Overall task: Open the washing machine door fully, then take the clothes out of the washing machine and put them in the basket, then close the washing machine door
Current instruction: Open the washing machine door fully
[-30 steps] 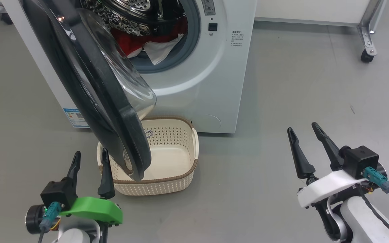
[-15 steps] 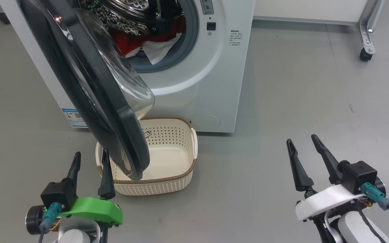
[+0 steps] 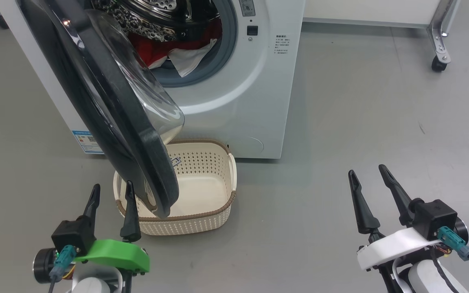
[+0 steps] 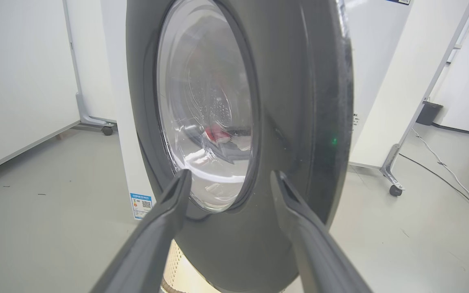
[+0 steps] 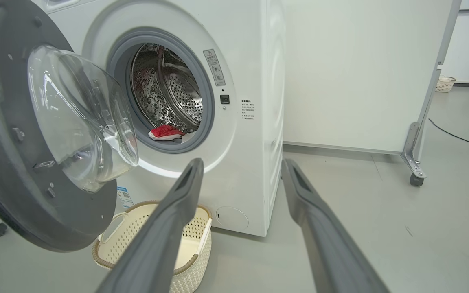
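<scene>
- The washing machine [image 3: 238, 101] takes up the head view from 10 to 12 o'clock, with its perforated steel drum [image 5: 177, 97] exposed.
- The washing machine door [image 3: 136, 134] stands swung out on the 9 o'clock side of the opening. Its black rim is nearly edge-on and its clear glass bowl bulges back toward the drum. Its lower edge hangs over the left half of the basket [image 3: 218, 211].
- The clothes [image 3: 157, 49], red with a white piece draped over the grey seal, lie low in the drum.
- The basket, cream with a brown rim, sits on the floor at the machine's foot, at 6 o'clock of the opening.
- The left gripper [image 3: 111, 186], at 7 o'clock, has its fingers spread and holds nothing. They point at the door's outer face, close to it.
- The right gripper [image 3: 366, 170], at 4 o'clock, is also spread wide and holds nothing. It hangs over bare floor, well apart from the machine.
- A blue label [image 3: 84, 140] with a QR code sits at 7 o'clock of the opening; its text is too small to read.
- A grey warning sticker [image 5: 214, 67] with a triangle sits at 2 o'clock of the opening.
- A block of small dark print [image 3: 282, 44] at 3 o'clock is illegible.
</scene>
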Tool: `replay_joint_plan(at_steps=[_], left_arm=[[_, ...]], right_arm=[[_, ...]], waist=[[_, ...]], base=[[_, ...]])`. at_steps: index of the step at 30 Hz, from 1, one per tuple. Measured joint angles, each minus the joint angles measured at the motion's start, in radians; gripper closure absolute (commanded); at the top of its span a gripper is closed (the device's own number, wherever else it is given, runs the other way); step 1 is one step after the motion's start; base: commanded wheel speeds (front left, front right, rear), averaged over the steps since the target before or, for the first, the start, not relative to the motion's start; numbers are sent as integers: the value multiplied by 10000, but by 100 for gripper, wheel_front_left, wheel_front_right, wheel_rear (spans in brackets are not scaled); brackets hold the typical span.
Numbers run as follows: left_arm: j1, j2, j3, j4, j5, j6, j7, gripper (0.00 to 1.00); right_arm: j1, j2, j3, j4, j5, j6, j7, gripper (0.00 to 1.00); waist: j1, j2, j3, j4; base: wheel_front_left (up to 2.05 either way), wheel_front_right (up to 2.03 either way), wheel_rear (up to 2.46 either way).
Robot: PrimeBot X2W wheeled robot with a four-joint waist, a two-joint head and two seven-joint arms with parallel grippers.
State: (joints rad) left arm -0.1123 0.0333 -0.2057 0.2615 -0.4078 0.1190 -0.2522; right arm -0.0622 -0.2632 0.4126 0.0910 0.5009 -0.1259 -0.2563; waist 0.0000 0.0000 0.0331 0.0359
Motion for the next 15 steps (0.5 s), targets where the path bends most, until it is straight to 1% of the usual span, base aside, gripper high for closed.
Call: replay_joint_plan(at_steps=[15], left_arm=[[8,0,-159,84,0,0,0,0]], right_arm=[[316,151,-161,-61,-199,0,0,0]], waist=[[0,0,-23,-39]], base=[[0,0,0]])
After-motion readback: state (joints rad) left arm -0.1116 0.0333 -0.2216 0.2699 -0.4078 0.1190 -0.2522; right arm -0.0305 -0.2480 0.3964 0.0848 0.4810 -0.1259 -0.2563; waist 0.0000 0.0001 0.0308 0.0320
